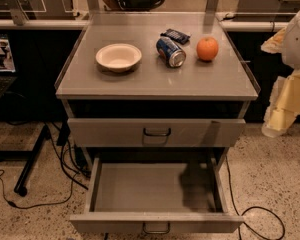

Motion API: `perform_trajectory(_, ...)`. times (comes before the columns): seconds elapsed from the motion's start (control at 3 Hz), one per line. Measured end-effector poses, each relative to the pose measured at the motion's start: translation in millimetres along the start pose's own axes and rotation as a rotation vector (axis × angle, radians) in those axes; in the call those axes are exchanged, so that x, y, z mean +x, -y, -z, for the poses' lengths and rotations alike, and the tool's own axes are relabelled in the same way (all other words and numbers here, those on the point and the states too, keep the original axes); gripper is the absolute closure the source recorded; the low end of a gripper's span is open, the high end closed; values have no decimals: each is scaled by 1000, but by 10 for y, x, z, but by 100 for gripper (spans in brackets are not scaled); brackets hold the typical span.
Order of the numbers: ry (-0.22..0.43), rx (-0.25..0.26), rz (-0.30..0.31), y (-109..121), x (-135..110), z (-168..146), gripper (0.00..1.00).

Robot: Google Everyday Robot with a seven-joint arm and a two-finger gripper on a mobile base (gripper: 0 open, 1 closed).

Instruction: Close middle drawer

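Middle drawer (140, 189) open, low centre; hand (277, 119) apart, up at right

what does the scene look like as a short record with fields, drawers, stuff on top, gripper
middle drawer: pulled out, tray bare
top drawer: pushed in
cabinet top: white bowl, blue can on its side, orange, dark packet behind the can
gripper: right edge of view, beside the cabinet, clear of the drawer
task state: drawer not yet closed
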State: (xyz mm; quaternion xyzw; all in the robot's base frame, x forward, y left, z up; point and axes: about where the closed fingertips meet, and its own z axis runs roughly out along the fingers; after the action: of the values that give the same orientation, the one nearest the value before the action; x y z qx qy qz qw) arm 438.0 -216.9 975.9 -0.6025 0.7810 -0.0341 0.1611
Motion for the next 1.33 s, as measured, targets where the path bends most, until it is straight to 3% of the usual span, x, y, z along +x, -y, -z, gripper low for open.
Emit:
perform_trajectory(0.33,10,5,-7,-12,17,-21,0)
perform_trajectory(0.67,71,19,-64,-160,189,-312,0)
perform_trajectory(1.33,230,-22,-225,-607,578,-1428,0)
